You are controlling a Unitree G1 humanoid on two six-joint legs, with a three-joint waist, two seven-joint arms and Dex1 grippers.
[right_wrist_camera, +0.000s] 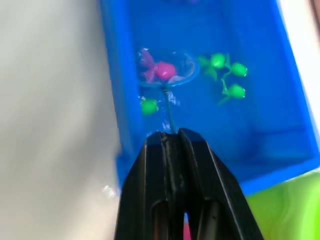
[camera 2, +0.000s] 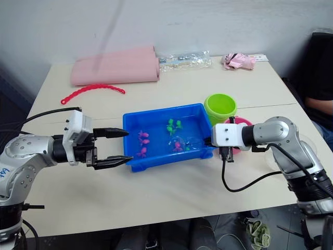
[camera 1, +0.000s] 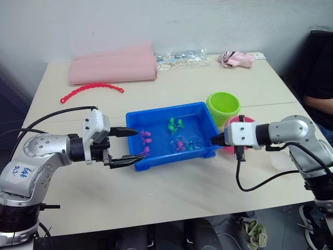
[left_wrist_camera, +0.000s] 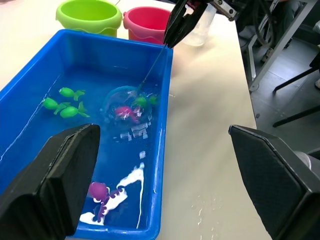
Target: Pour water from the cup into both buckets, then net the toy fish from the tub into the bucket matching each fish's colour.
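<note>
Looked over a pale table (camera 1: pixel 182 192) set against a white wall. Found the tub (camera 1: pixel 166 110) mid-table, holding shallow water, with the green bucket (camera 1: pixel 222 107) and the pink bucket (left_wrist_camera: pixel 145 22) just beside its right end and the cup (left_wrist_camera: pixel 202 27) near them.

Saw the right pincer (camera 1: pixel 214 140) pressed together on the thin handle of the net (right_wrist_camera: pixel 169 107), the hoop lowered into the water with a pink fish (right_wrist_camera: pixel 164 70) lying in it. Noted green fish (left_wrist_camera: pixel 67 111) loose near the far wall and three pink ones towards the left end.

Found the left pincer (camera 1: pixel 139 144) spread and empty at the tub's left end.

Judged the net very light but springy, its wire handle apt to twist in a grip. Thought it best held high on the handle and kept level. Reckoned the fish tiny, wet and slippery, so likely to slide off a tilted hoop. Expected the thin-walled tub to skid easily if nudged.
</note>
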